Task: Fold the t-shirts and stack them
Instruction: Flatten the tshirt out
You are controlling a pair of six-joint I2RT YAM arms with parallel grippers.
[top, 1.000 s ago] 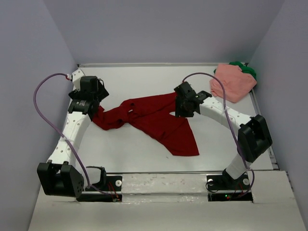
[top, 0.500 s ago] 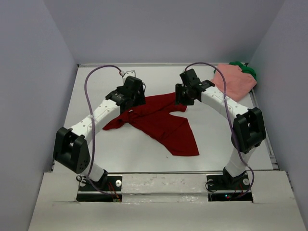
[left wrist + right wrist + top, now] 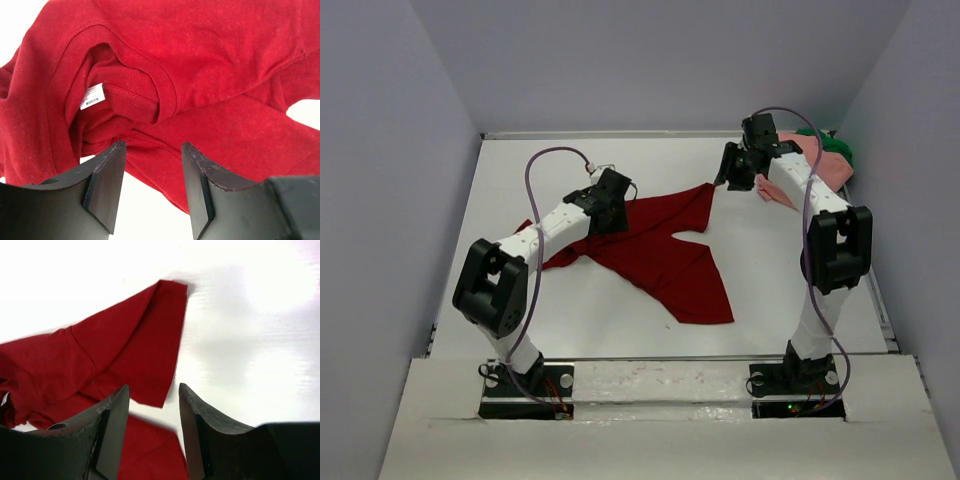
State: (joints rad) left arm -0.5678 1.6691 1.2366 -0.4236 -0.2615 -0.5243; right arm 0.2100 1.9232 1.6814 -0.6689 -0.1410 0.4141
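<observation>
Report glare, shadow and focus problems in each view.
Top external: soft, even light, sharp. Left wrist: the dark red cloth t-shirt is crisp to its stitching; the white table is blown out. Right wrist: table overexposed too, grey shadow right of the shirt's sleeve; the right claw nearly black.

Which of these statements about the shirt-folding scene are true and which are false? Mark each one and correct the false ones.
1. The dark red t-shirt lies crumpled, not folded. True.
2. The green t-shirt lies on top of the salmon pink t-shirt. False: the pink one covers most of the green one.
3. The left gripper is open over the red collar, near the white label. True.
4. The right gripper is clamped on red cloth. False: its jaws stand apart with nothing between them.
</observation>
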